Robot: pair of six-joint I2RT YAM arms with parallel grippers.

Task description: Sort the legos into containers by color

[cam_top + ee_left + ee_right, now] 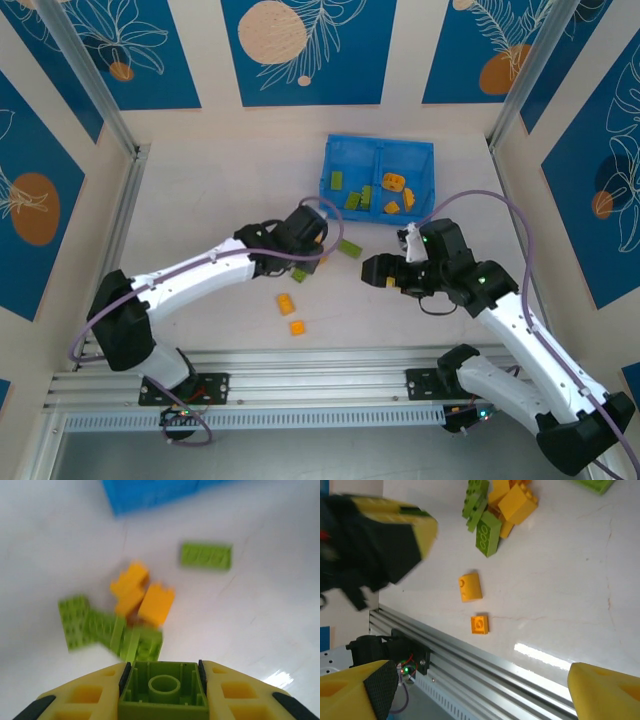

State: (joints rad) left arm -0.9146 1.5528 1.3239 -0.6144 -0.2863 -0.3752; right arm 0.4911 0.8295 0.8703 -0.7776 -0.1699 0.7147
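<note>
My left gripper (312, 250) is shut on a lime green lego (164, 687), which is clamped underside-up between its yellow fingers (90, 695). It is moving well above a small pile of green and orange legos (132, 612) on the table. A single green lego (350, 248) lies between the pile and the blue bin (350, 140). The bin's left compartment holds green legos (352, 196) and its right one holds orange legos (395, 184). My right gripper (375, 270) stands open and empty to the right of the pile.
Two orange legos (286, 303) (297, 327) lie apart near the front aluminium rail (320, 365). In the right wrist view they show as one orange lego (470, 586) and another (479, 624) beside the rail. Enclosure walls surround the table.
</note>
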